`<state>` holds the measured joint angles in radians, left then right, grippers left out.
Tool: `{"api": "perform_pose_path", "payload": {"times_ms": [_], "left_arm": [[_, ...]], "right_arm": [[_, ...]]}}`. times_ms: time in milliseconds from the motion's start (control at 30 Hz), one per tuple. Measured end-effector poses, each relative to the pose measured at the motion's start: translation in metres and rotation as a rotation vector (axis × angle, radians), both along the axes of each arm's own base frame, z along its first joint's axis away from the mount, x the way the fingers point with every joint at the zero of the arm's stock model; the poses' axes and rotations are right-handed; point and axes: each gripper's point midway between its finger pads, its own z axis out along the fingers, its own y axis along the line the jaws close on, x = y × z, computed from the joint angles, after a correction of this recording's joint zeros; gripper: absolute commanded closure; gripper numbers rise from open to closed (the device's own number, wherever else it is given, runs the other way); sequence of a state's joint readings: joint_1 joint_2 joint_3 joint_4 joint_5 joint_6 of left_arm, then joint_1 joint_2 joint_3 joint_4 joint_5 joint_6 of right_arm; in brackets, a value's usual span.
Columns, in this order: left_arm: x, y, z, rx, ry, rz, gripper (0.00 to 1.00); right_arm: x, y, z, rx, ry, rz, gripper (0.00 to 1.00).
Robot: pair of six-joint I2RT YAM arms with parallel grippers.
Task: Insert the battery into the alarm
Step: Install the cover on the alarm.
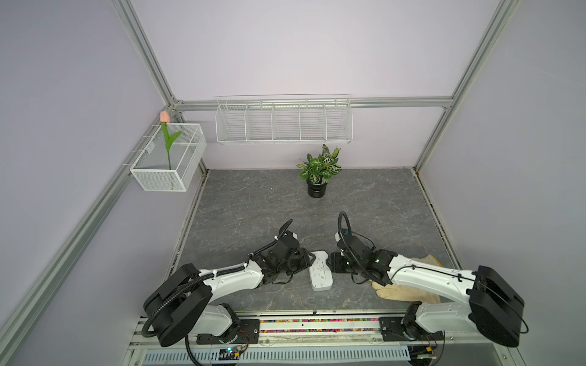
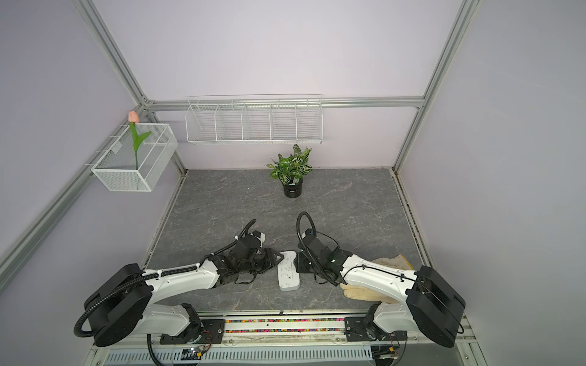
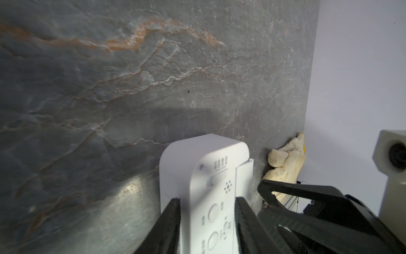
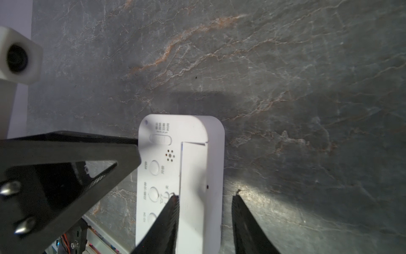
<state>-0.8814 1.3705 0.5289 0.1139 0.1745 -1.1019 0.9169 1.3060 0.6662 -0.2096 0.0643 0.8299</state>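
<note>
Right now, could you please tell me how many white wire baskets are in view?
2. The small basket hangs on the left wall, holding a tulip; the long divided basket hangs on the back wall.

Far tabletop (image 1: 253, 206): open, wide passage
Back centre: potted plant (image 1: 318, 177) blocks
Front centre: alarm (image 1: 321, 274) hemmed by left arm (image 1: 228, 279), right arm (image 1: 428, 275)
Front right: glove (image 1: 409, 293) on surface

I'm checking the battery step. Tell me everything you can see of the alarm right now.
The alarm, a white plastic rounded rectangle, lies flat, back up, on the grey table. Its back shows round buttons, a slide switch, speaker holes and a long cover panel along one edge. The left gripper flanks its far end; a fingertip of the right gripper sits at the panel's edge.
</note>
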Motion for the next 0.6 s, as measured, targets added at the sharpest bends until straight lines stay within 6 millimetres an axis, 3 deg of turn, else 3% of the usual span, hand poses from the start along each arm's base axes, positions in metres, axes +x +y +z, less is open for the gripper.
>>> {"api": "perform_pose_path", "payload": {"times_ms": [267,600], "left_arm": [[-0.002,0.0,-0.008,0.019,0.009,-0.016,0.57],[-0.003,0.0,-0.013,0.032,0.014,-0.037,0.58]], "right_arm": [[-0.003,0.003,-0.016,-0.023,0.042,0.023,0.56],[-0.003,0.009,-0.015,-0.006,0.04,0.056,0.62]]}}
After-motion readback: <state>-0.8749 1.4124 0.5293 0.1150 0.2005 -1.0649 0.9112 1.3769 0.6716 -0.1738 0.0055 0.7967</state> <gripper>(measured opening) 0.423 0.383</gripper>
